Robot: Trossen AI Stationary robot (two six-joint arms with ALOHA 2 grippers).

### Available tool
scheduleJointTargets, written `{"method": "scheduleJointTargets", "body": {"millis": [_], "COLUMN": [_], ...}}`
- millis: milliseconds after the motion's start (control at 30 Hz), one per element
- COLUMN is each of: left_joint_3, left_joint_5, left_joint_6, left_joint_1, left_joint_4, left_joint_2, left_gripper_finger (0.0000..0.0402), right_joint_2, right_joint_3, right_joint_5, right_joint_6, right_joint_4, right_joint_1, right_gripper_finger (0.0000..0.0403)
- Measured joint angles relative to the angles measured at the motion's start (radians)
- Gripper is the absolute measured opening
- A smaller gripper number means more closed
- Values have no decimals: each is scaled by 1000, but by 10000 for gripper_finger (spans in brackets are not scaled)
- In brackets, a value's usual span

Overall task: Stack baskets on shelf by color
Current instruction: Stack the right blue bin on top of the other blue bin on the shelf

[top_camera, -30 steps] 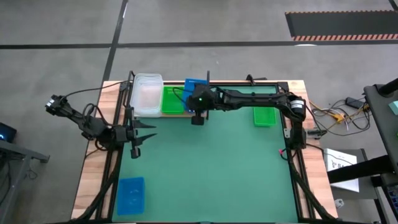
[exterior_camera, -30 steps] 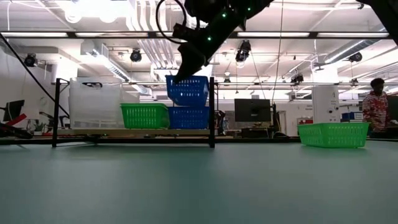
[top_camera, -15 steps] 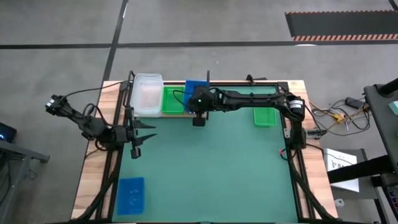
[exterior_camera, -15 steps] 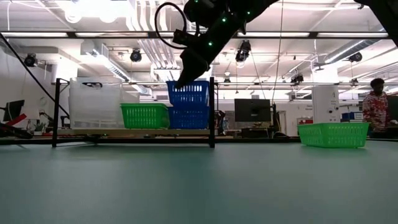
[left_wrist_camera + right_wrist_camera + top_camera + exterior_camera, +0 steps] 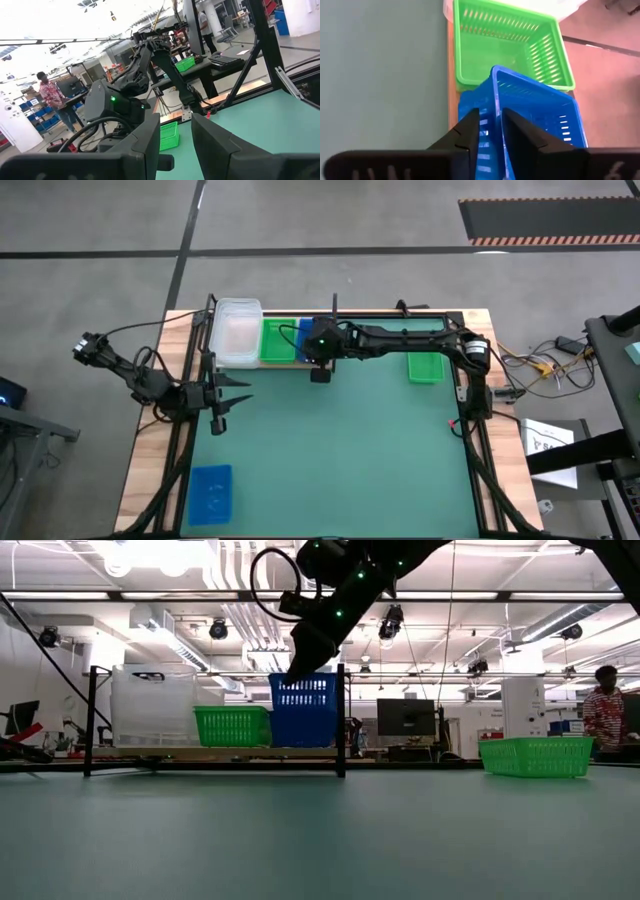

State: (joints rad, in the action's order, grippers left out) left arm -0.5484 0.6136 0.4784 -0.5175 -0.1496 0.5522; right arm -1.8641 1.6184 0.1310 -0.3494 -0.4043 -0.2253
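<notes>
Clear plastic marks the shelf's (image 5: 215, 751) left end, where the stacked translucent baskets (image 5: 237, 331) stand; just beside them sits a green basket (image 5: 232, 725), then the blue stack (image 5: 304, 710) at the right. Off the tabletop's left edge the left hand (image 5: 228, 402) waits with its fingers spread, gripping nothing. A lone blue basket (image 5: 210, 493) lies on the green mat (image 5: 340, 450) at the near left corner, and a second green basket (image 5: 426, 367) rests near the mat's right side, well apart from the shelf.

The right hand (image 5: 490, 131) is opening its fingers around the near wall of the upper blue basket (image 5: 530, 112), which looks nested nearly flush into the one beneath. The risk, as I judge it, lies in the release. If the basket sits slightly askew, letting go could leave it tilted or wedged. If a finger (image 5: 465, 132) snags the slotted wall while withdrawing, the whole light stack could be dragged off the board's front edge. The neighbouring green basket sits close enough to be nudged as well.
</notes>
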Motion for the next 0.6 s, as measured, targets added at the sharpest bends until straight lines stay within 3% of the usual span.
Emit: {"method": "scheduleJointTargets", "body": {"millis": [200, 500, 600], "left_joint_3": [0, 0, 0], "left_joint_5": [0, 0, 0], "left_joint_6": [0, 0, 0], "left_joint_1": [0, 0, 0], "left_joint_4": [-1, -1, -1], "left_joint_2": [0, 0, 0], "left_gripper_finger": [96, 96, 96], "right_joint_2": [0, -9, -18], "right_joint_3": [0, -1, -4], "right_joint_5": [18, 52, 53], "right_joint_6": [-13, -77, -97], "right_joint_4": [23, 28, 29], "right_joint_1": [0, 3, 8], "right_gripper_finger": [93, 17, 11]}}
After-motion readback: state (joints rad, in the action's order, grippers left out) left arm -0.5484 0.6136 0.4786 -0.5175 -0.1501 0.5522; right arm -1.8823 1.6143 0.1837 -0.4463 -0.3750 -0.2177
